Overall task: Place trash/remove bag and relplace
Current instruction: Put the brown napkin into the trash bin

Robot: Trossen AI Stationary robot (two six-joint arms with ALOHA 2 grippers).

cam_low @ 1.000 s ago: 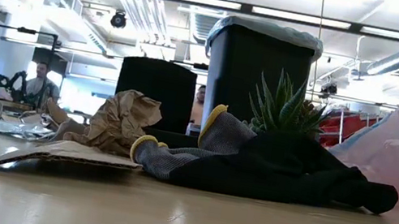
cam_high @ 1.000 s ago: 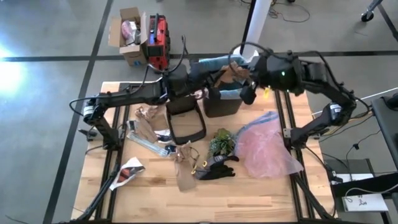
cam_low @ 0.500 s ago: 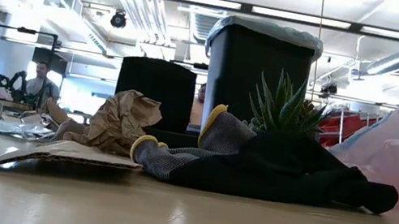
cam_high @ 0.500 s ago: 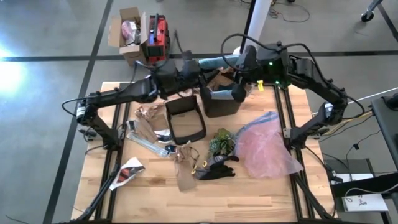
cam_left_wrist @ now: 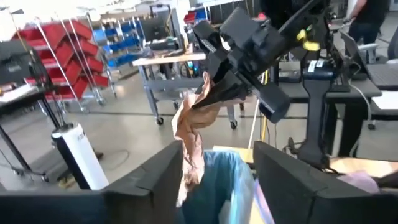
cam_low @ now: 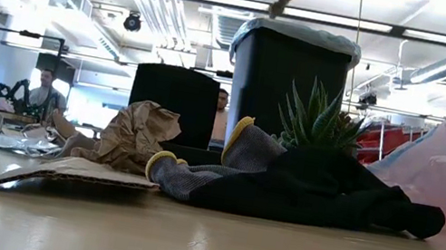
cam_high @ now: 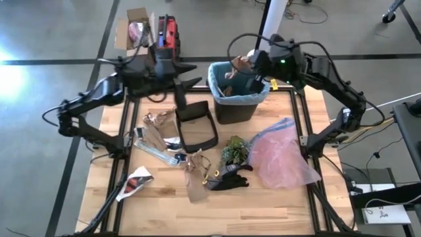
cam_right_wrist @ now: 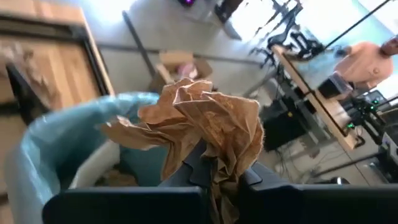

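The right gripper point(cam_high: 242, 66) is clenched on a crumpled brown paper piece point(cam_right_wrist: 205, 127) and holds it above the open mouth of the black bin point(cam_high: 238, 108), which stands upright at the far side of the tabletop point(cam_high: 276, 204) with the teal-blue bag point(cam_high: 214, 80) folded over its rim. A second ago this gripper stood further right, beside the bin, with its fingers apart; half a second ago it was already over the bin but still open. In the low view the paper's tip now dangles above the bin's rim point(cam_low: 299, 34), where nothing showed in the two earlier pictures.

The left gripper point(cam_high: 191, 72) has pulled back to the left of the bin, its fingers point(cam_left_wrist: 158, 177) spread apart and empty. A second ago it reached over the bin beside the right arm, and it was shut then.

More trash lies on the tabletop as before: crumpled brown paper point(cam_high: 154, 125) left of a second black bin lying on its side point(cam_high: 196, 128), a flattened brown piece point(cam_high: 196, 185), and a white wrapper point(cam_high: 135, 181) near the left edge. The green plant tuft point(cam_high: 235, 150), the black-and-yellow glove point(cam_high: 227, 178) and the pink plastic bag point(cam_high: 279, 155) have not moved.
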